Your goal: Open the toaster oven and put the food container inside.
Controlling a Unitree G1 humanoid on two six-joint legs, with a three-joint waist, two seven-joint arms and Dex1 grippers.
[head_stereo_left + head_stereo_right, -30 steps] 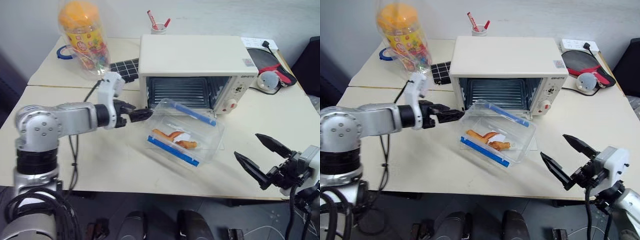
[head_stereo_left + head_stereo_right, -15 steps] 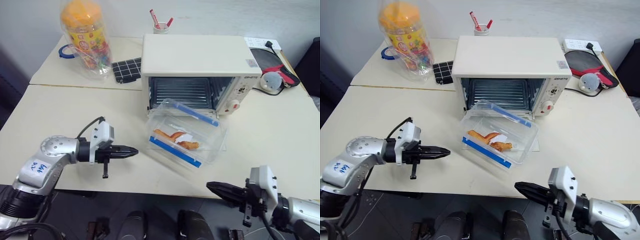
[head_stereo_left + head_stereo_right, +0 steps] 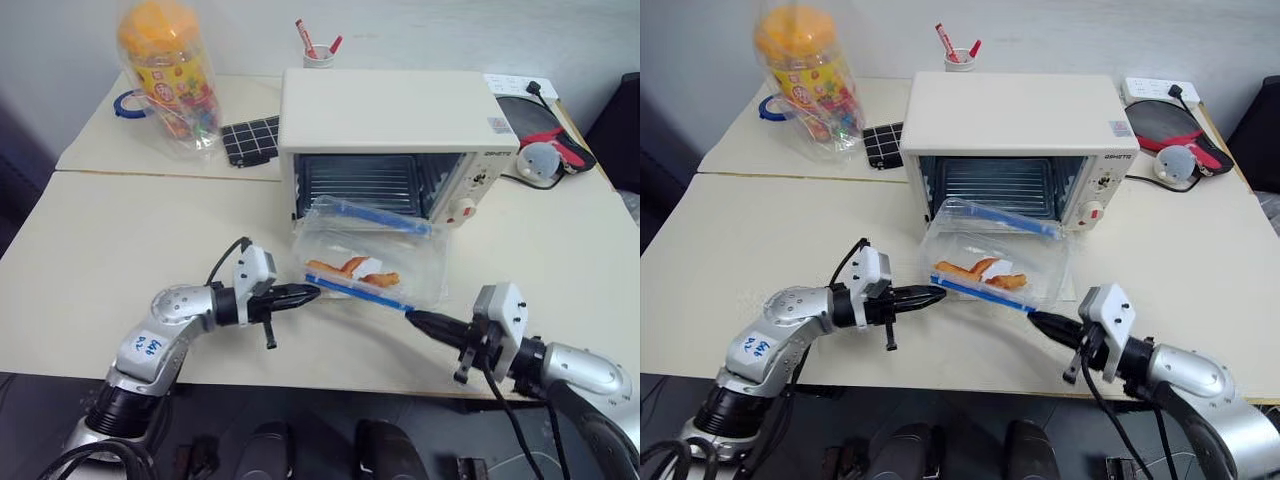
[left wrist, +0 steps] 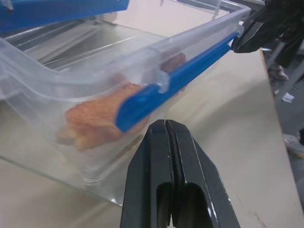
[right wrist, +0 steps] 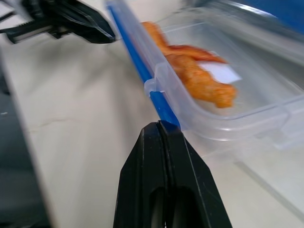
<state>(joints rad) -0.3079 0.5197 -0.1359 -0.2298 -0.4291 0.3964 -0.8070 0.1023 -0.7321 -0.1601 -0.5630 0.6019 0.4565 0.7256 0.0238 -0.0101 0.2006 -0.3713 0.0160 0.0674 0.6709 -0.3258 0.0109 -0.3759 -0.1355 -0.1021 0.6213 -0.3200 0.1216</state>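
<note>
While both claws sit low at the table's near edge, we go left to right. Left gripper (image 3: 305,292) is pinched fully shut, holding nothing, tip at the left end of the food container (image 3: 372,262), just beside or touching its near blue clip (image 4: 175,81); we can't tell contact for sure. The container rests on the glass door straight in front of the toaster oven (image 3: 396,140), whose door is already dropped open and rack bare. Its long axis runs left-right, roughly parallel to the oven mouth. Right gripper (image 3: 418,319) is also closed tight and empty, tip at the container's right near corner. So the box lies between the two claws, about equally near each, with the oven directly behind it. We judge a two-sided squeeze or push rearward comes next.
</note>
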